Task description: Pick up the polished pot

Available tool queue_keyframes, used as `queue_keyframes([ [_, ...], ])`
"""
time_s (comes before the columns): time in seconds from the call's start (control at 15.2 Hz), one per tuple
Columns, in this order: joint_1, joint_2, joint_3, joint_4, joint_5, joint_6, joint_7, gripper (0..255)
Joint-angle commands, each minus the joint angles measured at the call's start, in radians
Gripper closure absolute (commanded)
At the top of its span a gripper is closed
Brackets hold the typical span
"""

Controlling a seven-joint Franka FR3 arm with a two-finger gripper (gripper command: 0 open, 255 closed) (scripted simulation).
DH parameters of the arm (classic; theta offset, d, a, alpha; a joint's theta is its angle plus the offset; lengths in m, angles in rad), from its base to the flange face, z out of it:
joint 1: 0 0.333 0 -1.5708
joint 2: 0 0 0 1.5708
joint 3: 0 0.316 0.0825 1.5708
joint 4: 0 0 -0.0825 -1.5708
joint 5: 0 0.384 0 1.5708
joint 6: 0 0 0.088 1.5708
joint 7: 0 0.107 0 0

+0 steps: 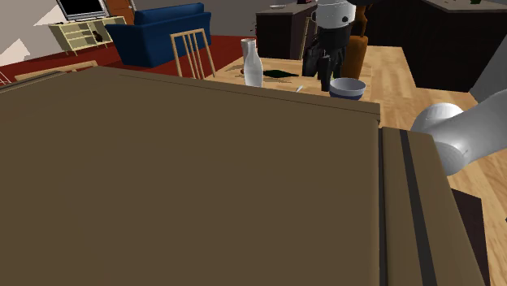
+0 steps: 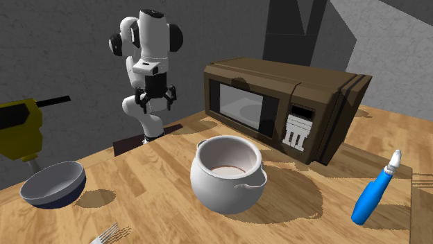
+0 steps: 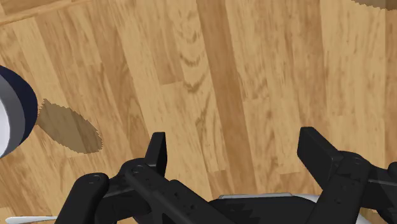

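**Trainee:** What is on the work surface, largest item first?

**Instructor:** The light wooden plank table (image 2: 153, 187) carries everything. On it sits a boxy dark-brown microwave oven (image 2: 277, 104), and its top blocks most of the shoulder view. Next is the white Franka arm (image 2: 149, 41), then the glossy white round pot with small side handles (image 2: 222, 190). Last comes the shallow dark-blue bowl with a pale inside (image 2: 52, 186).

**Trainee:** Where exactly is the pot?

**Instructor:** It stands upright on the table in front of the microwave, toward the second exterior view's camera. The bowl is well apart from it, on that view's left.

**Trainee:** And the end effector?

**Instructor:** The all-black two-finger gripper (image 2: 155, 102) hangs above the table, well apart from the pot. In the wrist view its fingers (image 3: 158, 149) are spread with bare wood between them — released, holding nothing. The bowl's rim is off to one side of them.

**Trainee:** Which step is this?

**Instructor:** The approach, by my reading — no grasp has been attempted.

**Trainee:** What does the next move call for?

**Instructor:** Carry the hand across until it is above the pot. The body looks too wide for the jaws, so a rim grip is probably needed. Align one finger inside the wall and one outside, then descend.
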Motion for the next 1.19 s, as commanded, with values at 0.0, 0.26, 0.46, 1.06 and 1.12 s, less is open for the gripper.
queue_keyframes([
  [0.0,0.0,0.0,0.0,0.0,0.0,0.0,0.0,0],
  [0.26,-0.005,0.156,0.028,0.072,-0.005,0.088,0.039,0],
  [0.46,-0.011,0.274,0.049,0.14,-0.015,0.14,0.069,0],
  [1.06,-0.023,0.63,0.1,0.413,-0.077,0.222,0.164,0],
  [1.12,-0.022,0.67,0.104,0.45,-0.087,0.224,0.175,0],
])
